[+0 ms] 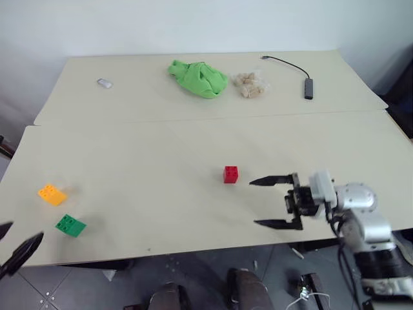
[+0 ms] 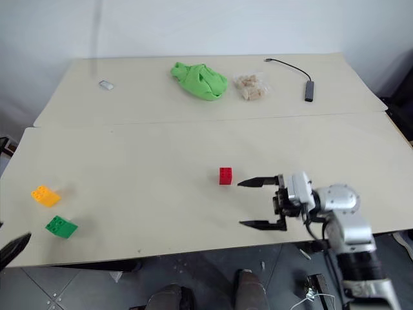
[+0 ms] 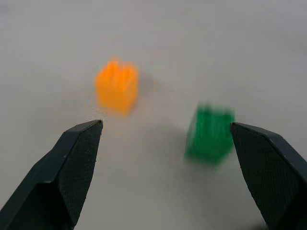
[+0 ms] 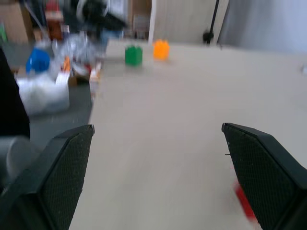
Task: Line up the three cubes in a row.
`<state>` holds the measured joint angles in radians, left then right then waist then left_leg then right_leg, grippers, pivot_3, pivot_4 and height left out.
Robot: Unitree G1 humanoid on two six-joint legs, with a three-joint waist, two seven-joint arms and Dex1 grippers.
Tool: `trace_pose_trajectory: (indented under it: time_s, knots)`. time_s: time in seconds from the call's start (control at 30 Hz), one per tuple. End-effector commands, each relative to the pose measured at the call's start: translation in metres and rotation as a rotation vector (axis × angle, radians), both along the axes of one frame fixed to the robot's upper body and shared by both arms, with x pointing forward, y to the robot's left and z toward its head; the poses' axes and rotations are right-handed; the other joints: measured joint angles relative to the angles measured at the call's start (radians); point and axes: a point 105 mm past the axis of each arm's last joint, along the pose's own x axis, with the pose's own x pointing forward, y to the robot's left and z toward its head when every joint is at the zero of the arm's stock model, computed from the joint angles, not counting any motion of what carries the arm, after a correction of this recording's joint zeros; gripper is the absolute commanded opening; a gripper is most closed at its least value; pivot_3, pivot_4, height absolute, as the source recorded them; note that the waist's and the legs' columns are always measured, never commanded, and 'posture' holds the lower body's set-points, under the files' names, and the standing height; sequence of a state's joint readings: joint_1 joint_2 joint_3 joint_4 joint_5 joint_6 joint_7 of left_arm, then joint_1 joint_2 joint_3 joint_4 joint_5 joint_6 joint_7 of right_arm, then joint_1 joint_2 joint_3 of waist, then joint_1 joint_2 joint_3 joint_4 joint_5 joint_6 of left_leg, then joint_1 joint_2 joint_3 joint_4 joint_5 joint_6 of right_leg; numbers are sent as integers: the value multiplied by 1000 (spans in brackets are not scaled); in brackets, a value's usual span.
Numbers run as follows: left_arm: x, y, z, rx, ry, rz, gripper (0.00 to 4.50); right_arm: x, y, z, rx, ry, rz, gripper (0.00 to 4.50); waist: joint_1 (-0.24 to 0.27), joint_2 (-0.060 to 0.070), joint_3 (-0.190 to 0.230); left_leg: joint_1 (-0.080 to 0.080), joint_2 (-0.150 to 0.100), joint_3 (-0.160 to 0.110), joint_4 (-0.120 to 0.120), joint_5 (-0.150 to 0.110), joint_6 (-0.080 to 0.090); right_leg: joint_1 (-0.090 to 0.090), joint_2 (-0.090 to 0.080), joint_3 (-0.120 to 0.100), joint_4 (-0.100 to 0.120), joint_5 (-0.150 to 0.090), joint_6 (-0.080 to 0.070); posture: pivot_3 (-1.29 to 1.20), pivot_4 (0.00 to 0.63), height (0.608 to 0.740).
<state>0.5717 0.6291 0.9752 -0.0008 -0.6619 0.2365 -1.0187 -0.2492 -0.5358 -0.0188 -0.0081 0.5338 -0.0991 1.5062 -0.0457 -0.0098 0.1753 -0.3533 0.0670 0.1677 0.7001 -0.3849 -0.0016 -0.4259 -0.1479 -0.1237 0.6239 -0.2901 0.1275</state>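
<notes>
The red cube (image 1: 230,174) stands alone near the middle of the near table. The yellow-orange cube (image 1: 51,194) and the green cube (image 1: 70,225) lie close together, a little apart, at the table's front left. My right gripper (image 1: 254,203) hovers open just right of the red cube and nearer the front, fingers pointing left, nothing between them. In the right wrist view the red cube (image 4: 244,203) shows beside one finger. At the table's front left corner my left gripper (image 1: 10,242) is open and empty. In its wrist view both the orange cube (image 3: 116,86) and the green cube (image 3: 209,133) lie ahead.
On the far table lie a bright green cloth (image 1: 199,78), a clear bag of beige lumps (image 1: 250,84), a black adapter with a cable (image 1: 308,87) and a small grey object (image 1: 104,82). A seam (image 1: 193,119) divides the two tables.
</notes>
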Motion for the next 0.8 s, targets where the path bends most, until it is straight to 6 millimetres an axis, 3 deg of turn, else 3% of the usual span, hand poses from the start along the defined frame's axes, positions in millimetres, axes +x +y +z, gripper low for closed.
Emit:
trace_pose_trajectory:
  time_s: [0.03, 0.27, 0.47, 0.57, 0.7, 0.8]
  knots:
    - [-12, 1, 4, 57, 28, -33, 4500, -7, 3, 0, 9, -69, 32, 4469, 12, -1, -1, 0, 0, 0, 1, 0, 0, 0, 0, 1, -1, 0, -1, 0, 150, 740]
    - [17, -43, -6, 73, 34, -242, 4500, -4, 11, 2, 23, -46, 88, 4469, 17, -2, -2, 1, 1, 1, 0, 0, 0, -2, 0, 1, 3, 0, -3, 0, 150, 740]
    - [51, -52, -19, 58, -3, -254, 4500, -8, 19, 3, 27, -44, 123, 4469, 17, -2, -2, 1, 1, 1, 0, 0, 0, -2, 0, 1, 4, 0, -3, 0, 150, 740]
    - [55, -54, -27, 63, 33, -287, 4500, -11, 22, 3, 27, -44, 125, 4469, 13, -2, -2, 1, 1, 2, 0, 0, 0, -2, 0, 1, 4, 0, -3, 0, 150, 740]
    - [61, -48, -27, 81, 30, -281, 3676, -10, 20, 4, 27, -48, 100, 4500, 15, -2, -2, 1, 1, 2, -1, 0, 0, -2, 0, 0, 4, 0, -3, 0, 150, 740]
    - [67, -51, -28, 92, 22, -300, 2724, -9, 19, 4, 25, -48, 89, 4500, 17, -2, -2, 1, 1, 2, 0, 0, 0, -2, 0, 0, 4, 0, -3, 0, 150, 740]
